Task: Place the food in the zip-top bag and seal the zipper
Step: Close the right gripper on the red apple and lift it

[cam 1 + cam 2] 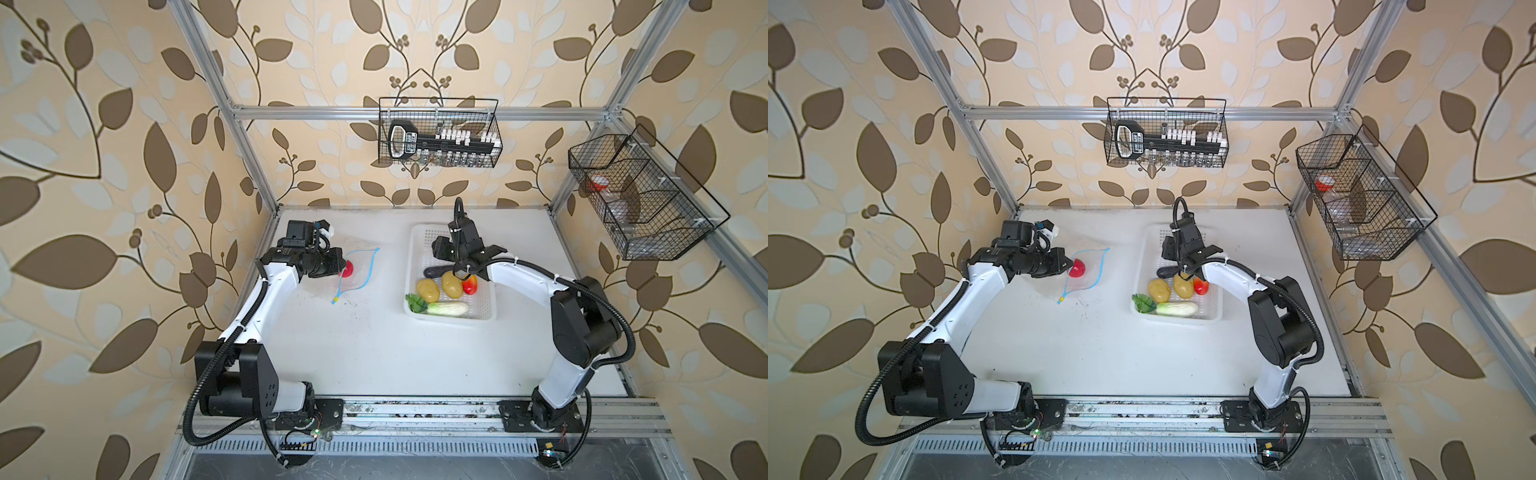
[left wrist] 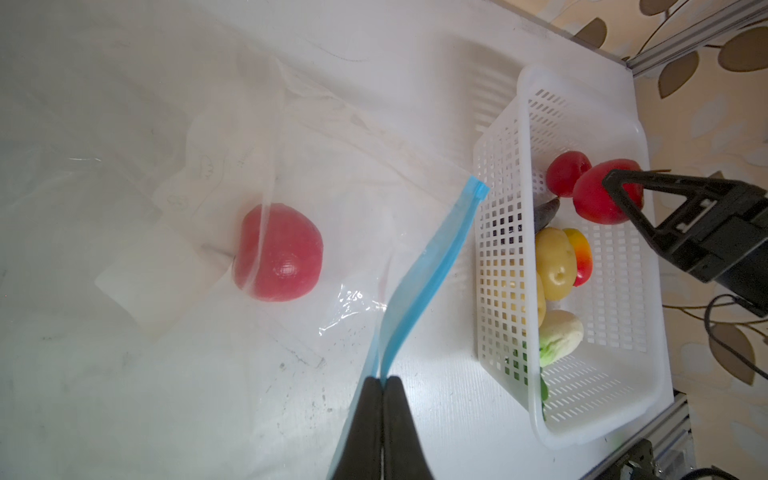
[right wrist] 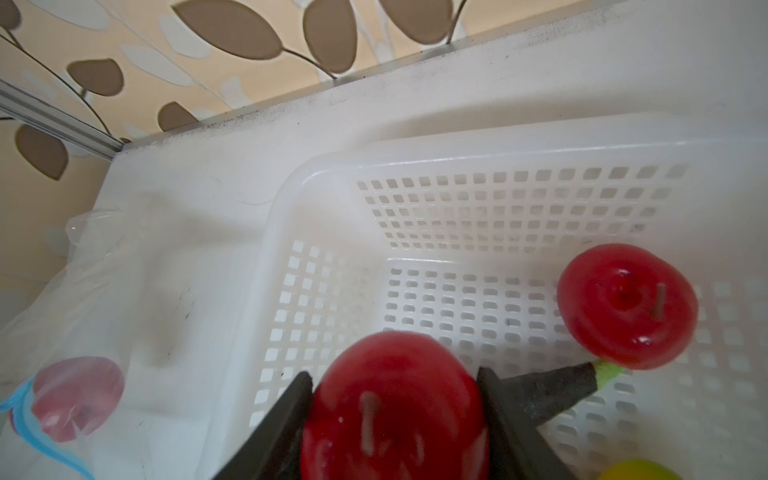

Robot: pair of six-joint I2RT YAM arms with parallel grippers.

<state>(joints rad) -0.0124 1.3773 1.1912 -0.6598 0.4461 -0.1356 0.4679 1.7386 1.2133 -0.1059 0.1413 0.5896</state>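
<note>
table: flat white top, scuffed with dark specks.
left arm: white and black links. Base at the near left corner, elbow raised, forearm reaching toward the far edge, wrist level and turned toward the basket.
right arm: base at the near right corner, elbow high, forearm reaching left over the basket, wrist angled down.
basket: rigid white plastic, rectangular, with walls and floor pierced by square holes. It stands right of the table's centre.
cabbage: pale elongated body with crinkled green leaves, lying across the basket's near end.
potatoes: two smooth yellow-brown ovals, side by side mid-basket.
red-yellow fruit: glossy, touching the right potato.
zip-top bag: clear crinkled film, roughly square, lying left of the basket toward the far left corner.
zipper: thin light-blue strip with its lips parted into a loop. The yellow slider tab is at its near end.
left fingers: black and tapered, pressed together on the zipper and holding it raised.
bagged apple: round and red, dulled by the film, inside the bag.
eggplant: dark, matte and tapered, with a green stalk end.
right fingers: black wedges clamped on both sides of the held apple.
held apple: glossy red, stalk up, within the basket's outline.
loose apple: glossy red, on the basket floor at the eggplant's stalk end.
</note>
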